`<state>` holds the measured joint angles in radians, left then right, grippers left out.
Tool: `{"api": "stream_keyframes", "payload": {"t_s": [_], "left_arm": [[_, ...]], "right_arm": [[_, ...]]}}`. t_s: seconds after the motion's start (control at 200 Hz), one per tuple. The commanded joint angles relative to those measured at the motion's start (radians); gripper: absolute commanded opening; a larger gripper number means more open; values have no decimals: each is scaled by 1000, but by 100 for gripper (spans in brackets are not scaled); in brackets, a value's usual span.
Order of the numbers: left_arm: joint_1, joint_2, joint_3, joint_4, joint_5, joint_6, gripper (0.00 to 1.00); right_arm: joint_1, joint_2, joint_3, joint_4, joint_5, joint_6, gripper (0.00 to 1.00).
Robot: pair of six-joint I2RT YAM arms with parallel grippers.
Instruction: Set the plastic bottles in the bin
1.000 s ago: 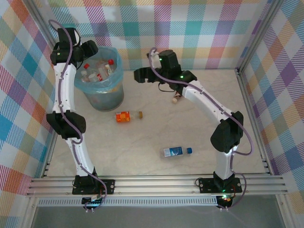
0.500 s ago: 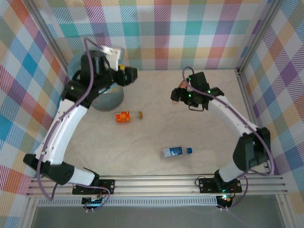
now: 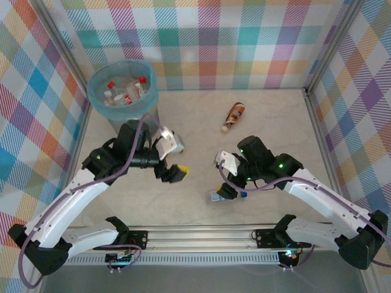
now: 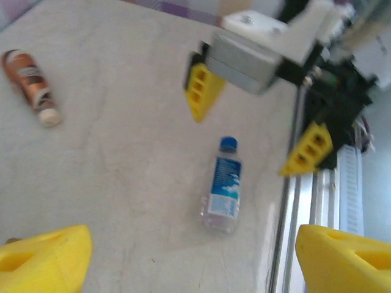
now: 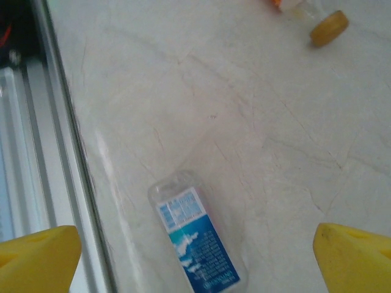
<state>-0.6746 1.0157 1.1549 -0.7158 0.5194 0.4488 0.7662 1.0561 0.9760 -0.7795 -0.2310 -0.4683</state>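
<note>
We locate the bin [image 3: 91,94] at the far left corner of the table [image 3: 275,128]. It stands upright and is lined with a light blue bag. Several bottles [image 3: 125,91] lie inside it, two of them with red caps

Further bottles lie on the table:
- The brown bottle [image 3: 233,116] lies on its side near the far edge, right of centre, well apart from both grippers
- The blue-labelled bottle [image 4: 223,192] lies on its side near the near edge, right of centre, just beside the metal rail [image 5: 61,122] along that edge. Its blue cap is on
- The tan-capped bottle [image 5: 330,27] shows at the upper edge of the right wrist view as a cap and a sliver of orange. It lies farther from the rail than the blue-labelled bottle

Left gripper [image 4: 194,250]: we read the fingers as spread wide, with nothing between them. In the top view it sits left of centre, between the bin and the blue-labelled bottle

Right gripper [image 4: 247,131]: we read the fingers as spread wide and holding nothing. It hangs over the blue-labelled bottle, which lies between the two fingers in the right wrist view. From the left wrist view the fingers stand clear of the bottle
</note>
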Motion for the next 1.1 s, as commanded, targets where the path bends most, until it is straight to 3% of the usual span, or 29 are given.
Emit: {"api": "stream_keyframes", "payload": {"t_s": [0.0, 0.165, 0.44, 0.825, 1.095], "left_arm": [[-37, -99, -110, -19, 54, 212, 90], [-49, -229, -234, 18, -8, 290, 91], [-50, -257, -256, -32, -78, 322, 91], [-52, -264, -242, -33, -91, 323, 89], [-51, -342, -240, 65, -130, 266, 87]], "right_arm": [[-2, 50, -26, -117, -47, -334, 98], [-2, 179, -82, -152, 69, -467, 100], [0, 313, -160, 75, 152, -451, 96], [8, 421, -161, 138, 154, -418, 76], [10, 369, -129, 72, 131, -404, 60]]}}
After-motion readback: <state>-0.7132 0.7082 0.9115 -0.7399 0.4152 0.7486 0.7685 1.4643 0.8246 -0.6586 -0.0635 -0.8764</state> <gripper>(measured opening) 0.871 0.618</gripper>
